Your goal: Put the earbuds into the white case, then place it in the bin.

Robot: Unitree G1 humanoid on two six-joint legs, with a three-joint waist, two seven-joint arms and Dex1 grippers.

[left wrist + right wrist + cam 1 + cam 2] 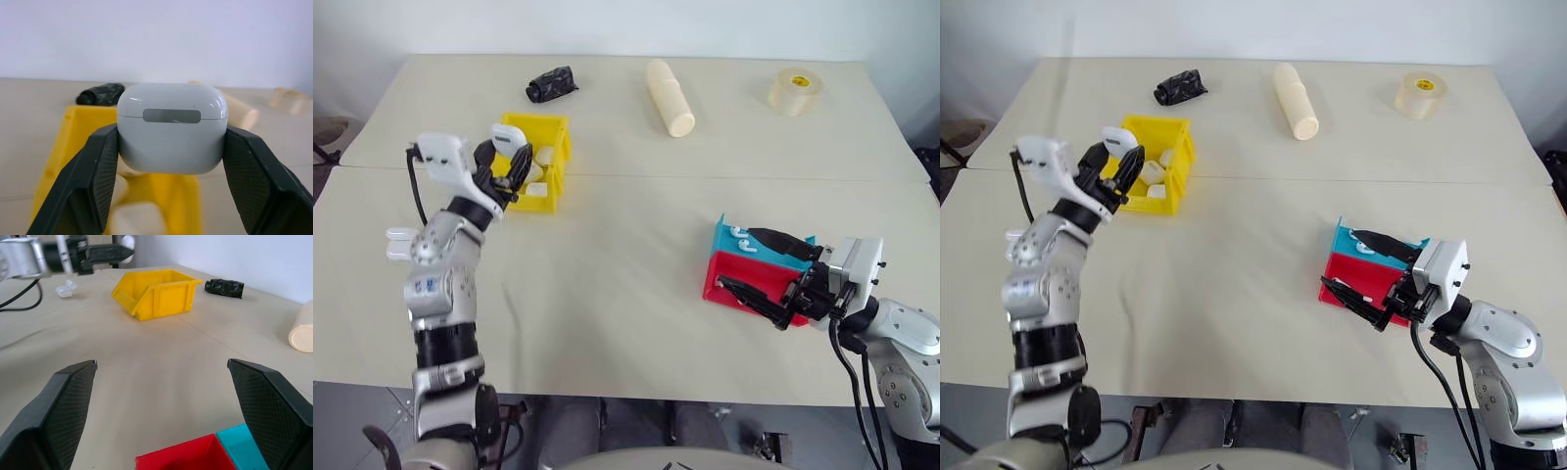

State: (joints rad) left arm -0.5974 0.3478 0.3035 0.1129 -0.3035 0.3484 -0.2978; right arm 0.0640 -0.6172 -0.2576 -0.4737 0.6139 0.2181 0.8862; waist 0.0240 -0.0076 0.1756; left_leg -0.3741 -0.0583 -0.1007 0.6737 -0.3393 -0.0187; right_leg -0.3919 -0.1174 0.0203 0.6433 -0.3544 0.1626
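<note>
My left gripper (510,160) is shut on the white case (172,125), whose lid is closed. The black fingers (93,181) press on its two sides. The case hangs over the near left end of the yellow bin (558,137), which holds several more white cases (1152,174). My right gripper (736,258) stands open with nothing between its fingers, just above the red tray (729,271) and the blue tray (722,238) at the right. Two tiny white earbuds (740,237) lie in the blue tray.
At the back of the table lie a crumpled black object (551,84), a cream cylinder (670,98) and a roll of tape (795,90). A seam (705,179) crosses the table under the bin.
</note>
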